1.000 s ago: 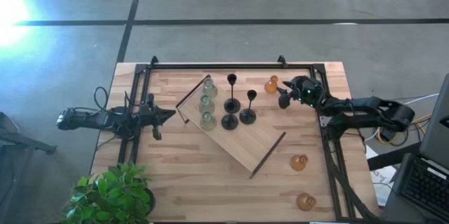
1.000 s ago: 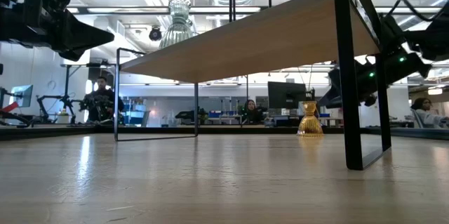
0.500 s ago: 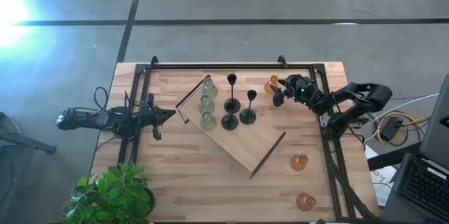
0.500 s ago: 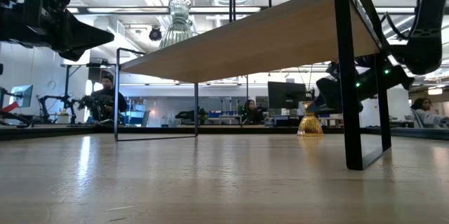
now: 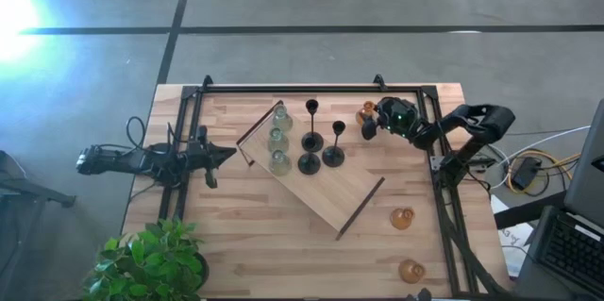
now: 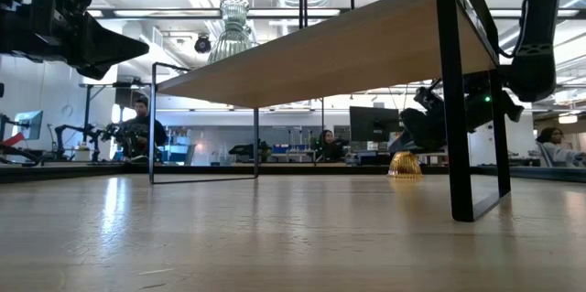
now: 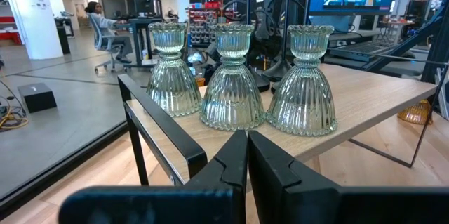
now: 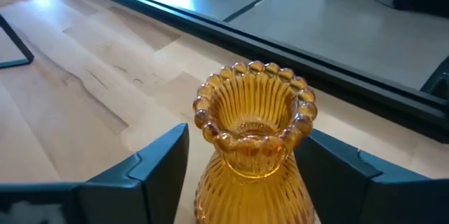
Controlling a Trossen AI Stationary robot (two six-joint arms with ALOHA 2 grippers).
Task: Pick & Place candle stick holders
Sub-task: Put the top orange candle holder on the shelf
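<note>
Right gripper (image 5: 367,126): at the far right part of the counter (image 5: 236,244), fingers spread wide, one on each side of an amber holder (image 8: 254,147); whether they touch the glass cannot be told, and the holder stands upright on the wood.
Left gripper (image 7: 247,155): waiting at the left side of the counter, fingers closed together with nothing between them, pointing toward the board.
Board (image 5: 335,188): wooden, raised on black legs, lying at an angle mid-counter.
Green glass holders (image 7: 232,76): three in a row along the board's left edge, upright, close together.
Black holders (image 5: 319,145): three thin-stemmed ones upright on the board, just right of the green row.
Other amber holders: one (image 5: 403,217) on the counter right of the board's near end, another (image 5: 411,270) close to the near right corner, well apart from the right gripper.
Plant (image 5: 151,261): leafy, at the near left corner.
People (image 6: 137,127): seated in the room beyond the counter.
</note>
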